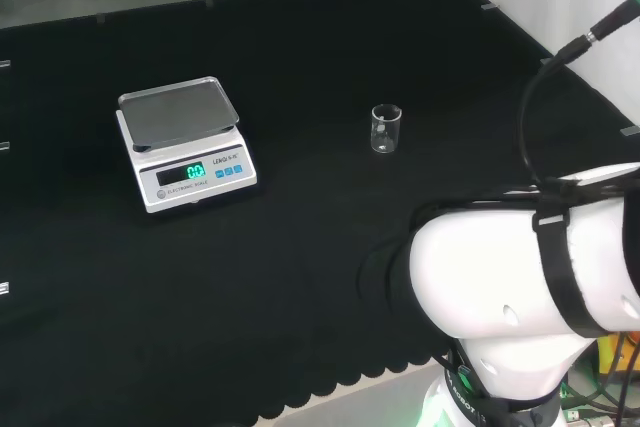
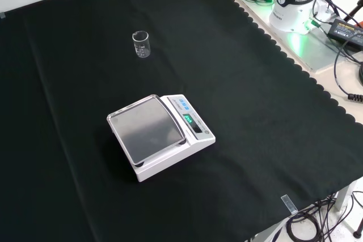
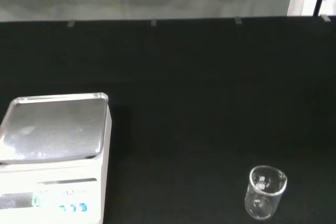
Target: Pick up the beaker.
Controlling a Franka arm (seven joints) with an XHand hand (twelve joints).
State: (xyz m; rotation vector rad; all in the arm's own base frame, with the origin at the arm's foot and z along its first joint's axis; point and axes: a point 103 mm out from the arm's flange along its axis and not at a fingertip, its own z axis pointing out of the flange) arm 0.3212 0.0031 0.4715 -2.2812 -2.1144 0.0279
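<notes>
A small clear glass beaker (image 1: 386, 129) stands upright on the black cloth, right of centre in the head view. In the front view the beaker (image 2: 141, 44) sits toward the upper left, well apart from the scale. The wrist view catches the beaker (image 3: 264, 192) some way ahead of the camera, and it looks empty. Nothing touches the beaker in any view.
A white electronic scale (image 1: 185, 143) with a steel pan and a lit green display stands left of the beaker in the head view; the scale (image 2: 160, 135) is near the middle in the front view. The arm's white link (image 1: 530, 267) fills the lower right of the head view. Cables and the arm's base (image 2: 295, 1) lie beyond the cloth's scalloped edge.
</notes>
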